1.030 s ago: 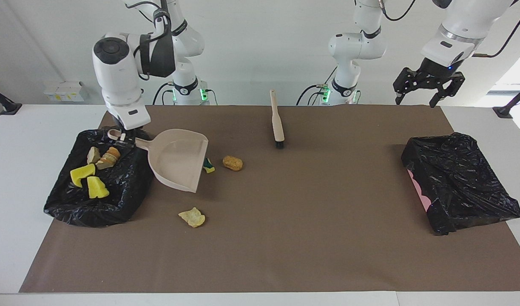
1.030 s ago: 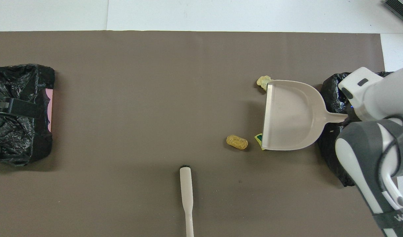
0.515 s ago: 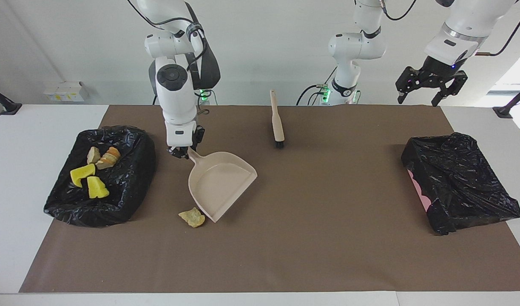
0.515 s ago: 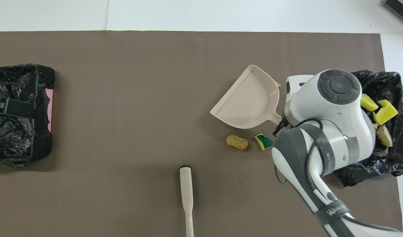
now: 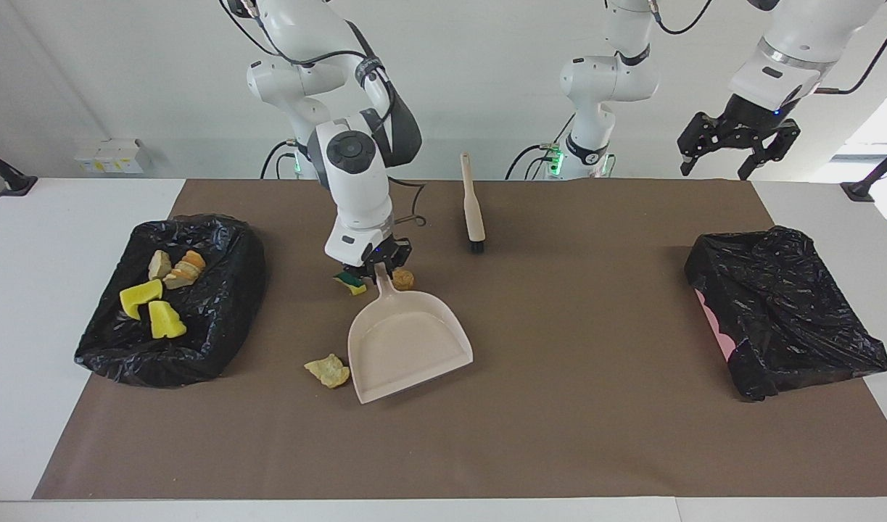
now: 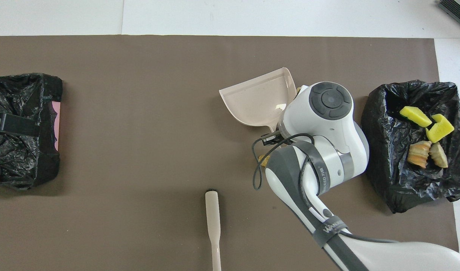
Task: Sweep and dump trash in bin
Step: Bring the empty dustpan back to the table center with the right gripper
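The right gripper (image 5: 377, 270) is clamped on the beige dustpan's (image 5: 408, 346) handle over mid-mat, with three scraps (image 5: 328, 370) loose around it. Four scraps (image 5: 159, 293) lie in the black-lined bin (image 5: 218, 319) at the right arm's end. The left gripper (image 5: 737, 148) waits raised, fingers spread, empty.

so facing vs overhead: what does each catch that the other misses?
Facing only: the green-and-yellow sponge bit; the left gripper waiting, open, raised at its own end.
Overhead only: nothing of the task.
Both: dustpan, brush, four scraps in the bin.
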